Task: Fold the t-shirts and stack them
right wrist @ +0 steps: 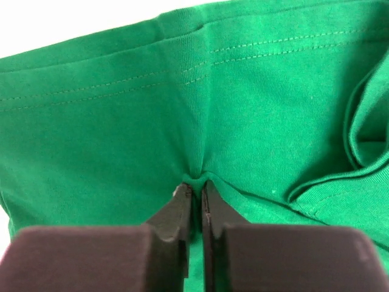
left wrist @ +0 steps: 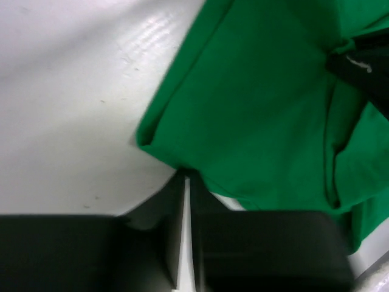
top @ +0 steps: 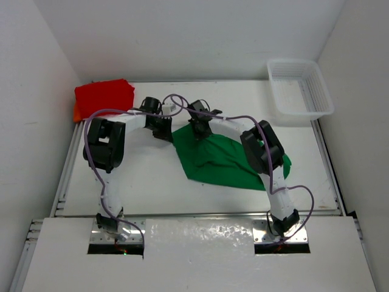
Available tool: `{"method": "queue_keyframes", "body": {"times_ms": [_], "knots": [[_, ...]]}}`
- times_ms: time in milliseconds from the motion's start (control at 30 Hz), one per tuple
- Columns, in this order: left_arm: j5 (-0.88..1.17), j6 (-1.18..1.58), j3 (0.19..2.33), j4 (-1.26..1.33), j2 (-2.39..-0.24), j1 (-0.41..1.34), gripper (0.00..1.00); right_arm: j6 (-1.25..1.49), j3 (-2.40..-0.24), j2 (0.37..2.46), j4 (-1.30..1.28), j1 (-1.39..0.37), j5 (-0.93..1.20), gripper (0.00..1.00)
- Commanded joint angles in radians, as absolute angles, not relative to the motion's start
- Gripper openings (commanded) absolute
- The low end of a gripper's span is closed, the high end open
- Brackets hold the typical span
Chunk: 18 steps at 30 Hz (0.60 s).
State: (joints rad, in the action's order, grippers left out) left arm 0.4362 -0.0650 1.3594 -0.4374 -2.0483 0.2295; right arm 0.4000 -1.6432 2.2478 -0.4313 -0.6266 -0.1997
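Green t-shirt (top: pixel 219 161) lies rumpled mid-counter (top: pixel 140 182), left of white basket (top: pixel 302 115), nearer arms. Red t-shirt (top: pixel 104 95) folded, far left of basket.

Right hand (right wrist: pixel 194 188) clamped on pinch of green cloth below stitched hem: decent bite.

Left hand (left wrist: pixel 185 176) nearly shut at tip of folded edge: no hold.

Risks: left corner slips on lift; uneven pull skews fold; loose folds drag along.

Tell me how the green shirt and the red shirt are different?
The green t-shirt lies rumpled in the middle; the red t-shirt sits folded at the far left. Only the right gripper pinches the green one; no gripper touches the red one. Both are plain cloth.
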Motion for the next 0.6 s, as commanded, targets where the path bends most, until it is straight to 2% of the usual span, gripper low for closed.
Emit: {"method": "queue_keyframes", "body": {"times_ms": [0,200,333,367,400,433,467,567], "knots": [[0.498,-0.081,1.336,-0.474,-2.083,0.25,0.0,0.388,-1.641,2.301,-0.479,-0.634,-0.219,0.02],[0.52,-0.077,1.362,-0.46,-2.063,0.242,0.0,0.331,-1.606,2.203,-0.411,-0.635,-0.134,0.01],[0.476,-0.067,1.402,-0.483,-2.065,0.233,0.0,0.311,-1.611,2.184,-0.425,-0.632,-0.075,0.19],[0.457,-0.066,1.42,-0.508,-2.069,0.232,0.23,0.313,-1.62,2.197,-0.429,-0.632,-0.068,0.24],[0.451,-0.058,1.422,-0.509,-2.062,0.23,0.38,0.311,-1.623,2.201,-0.437,-0.632,-0.064,0.26],[0.453,-0.04,1.416,-0.505,-2.051,0.229,0.57,0.316,-1.62,2.206,-0.443,-0.632,-0.061,0.27],[0.453,-0.028,1.41,-0.496,-2.034,0.226,0.99,0.318,-1.612,2.206,-0.44,-0.632,-0.057,0.27],[0.433,0.023,1.35,-0.421,-1.97,0.23,1.0,0.333,-1.571,2.191,-0.402,-0.632,-0.046,0.22]]}}
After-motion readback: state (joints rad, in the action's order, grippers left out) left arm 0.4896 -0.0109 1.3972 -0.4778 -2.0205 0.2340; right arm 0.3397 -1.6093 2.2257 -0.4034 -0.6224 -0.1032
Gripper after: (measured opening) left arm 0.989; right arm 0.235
